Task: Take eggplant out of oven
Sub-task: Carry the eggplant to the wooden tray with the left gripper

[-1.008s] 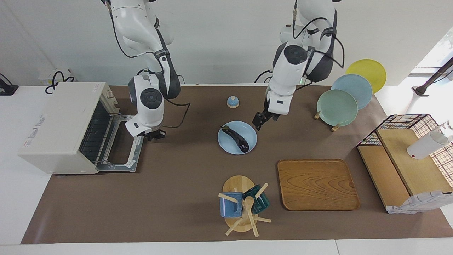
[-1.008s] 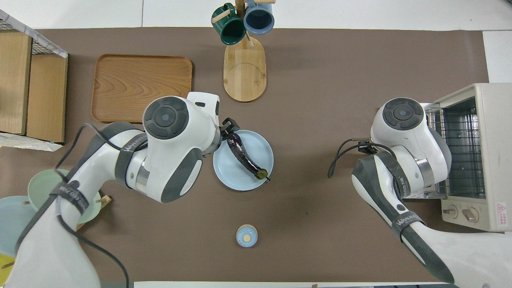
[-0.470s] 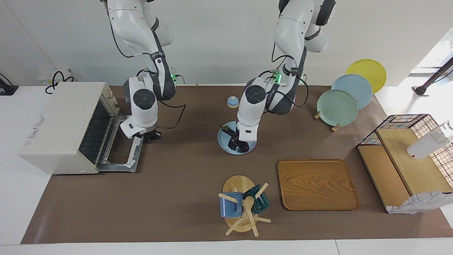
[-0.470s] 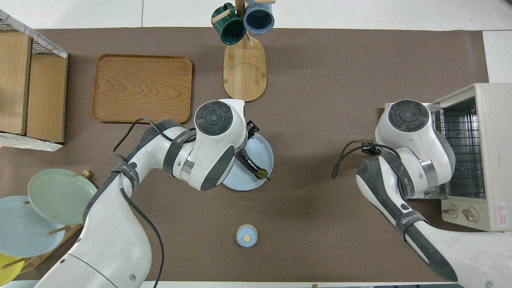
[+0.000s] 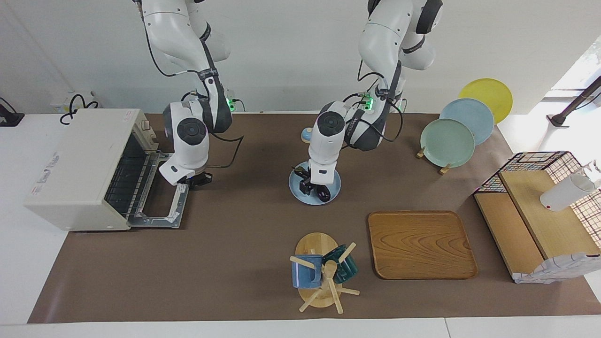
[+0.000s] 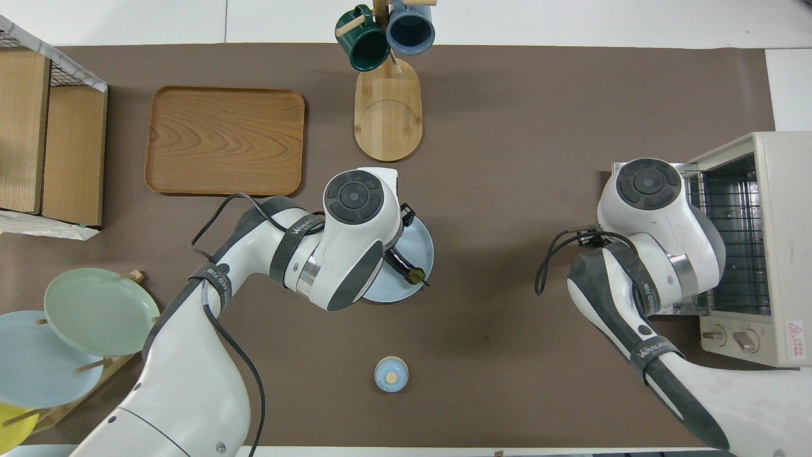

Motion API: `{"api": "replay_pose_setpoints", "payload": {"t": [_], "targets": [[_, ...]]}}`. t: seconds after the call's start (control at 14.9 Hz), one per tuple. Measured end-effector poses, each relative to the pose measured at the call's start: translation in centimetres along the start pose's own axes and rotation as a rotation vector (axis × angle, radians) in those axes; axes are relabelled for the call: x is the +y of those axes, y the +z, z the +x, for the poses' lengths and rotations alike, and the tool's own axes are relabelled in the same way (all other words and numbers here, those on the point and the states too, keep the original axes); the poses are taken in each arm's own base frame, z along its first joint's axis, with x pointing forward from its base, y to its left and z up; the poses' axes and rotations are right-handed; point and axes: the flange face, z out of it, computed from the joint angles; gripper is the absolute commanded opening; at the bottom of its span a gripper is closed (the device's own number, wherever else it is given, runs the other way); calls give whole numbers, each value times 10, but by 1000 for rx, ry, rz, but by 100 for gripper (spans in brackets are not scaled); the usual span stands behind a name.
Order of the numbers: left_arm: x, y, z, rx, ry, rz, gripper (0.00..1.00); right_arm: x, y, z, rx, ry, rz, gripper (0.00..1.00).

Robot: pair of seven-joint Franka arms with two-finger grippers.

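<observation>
The left arm has swung in from beside the plate (image 5: 300, 195) and dropped, so the left gripper (image 5: 313, 189) now sits down on the eggplant (image 6: 406, 268), fingers pinching in around its middle. The oven (image 5: 77, 166) stands open and empty at the right arm's end, well apart from that plate. The right gripper (image 5: 197, 179) waits pressed shut over the oven's lowered door. Best to squeeze gently and centred; that glossy skin looks slippery. It's slender, dark purple, with a greenish stem poking out.
</observation>
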Motion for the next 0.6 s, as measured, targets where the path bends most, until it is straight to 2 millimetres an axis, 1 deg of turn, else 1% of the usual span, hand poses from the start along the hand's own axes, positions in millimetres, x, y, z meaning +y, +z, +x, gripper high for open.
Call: {"api": "replay_pose_setpoints", "payload": {"t": [0.07, 0.2, 0.27, 0.34, 0.4, 0.47, 0.54, 0.6], "targets": [[0, 0, 1, 0, 0, 1, 0, 3, -7, 0, -6, -23, 0, 0], [0, -3, 1, 1, 11, -1, 0, 12, -30, 1, -23, -51, -5, 0], [0, -5, 3, 1, 22, 0, 0, 21, -44, 2, -25, -56, -10, 0], [-2, -12, 6, 2, 39, 2, 0, 34, -57, 3, -20, -60, -15, 0], [-4, -24, 12, 5, 58, -1, 0, 46, -69, 2, -27, -64, -12, 0], [-9, -41, 24, 9, 77, -8, 0, 59, -80, -1, -31, -66, -14, 0], [-16, -62, 41, 13, 100, -20, 0, 72, -90, -4, -31, -65, -15, 0], [-24, -83, 62, 19, 127, -31, 0, 86, -97, -7, -29, -63, -18, 0]]}}
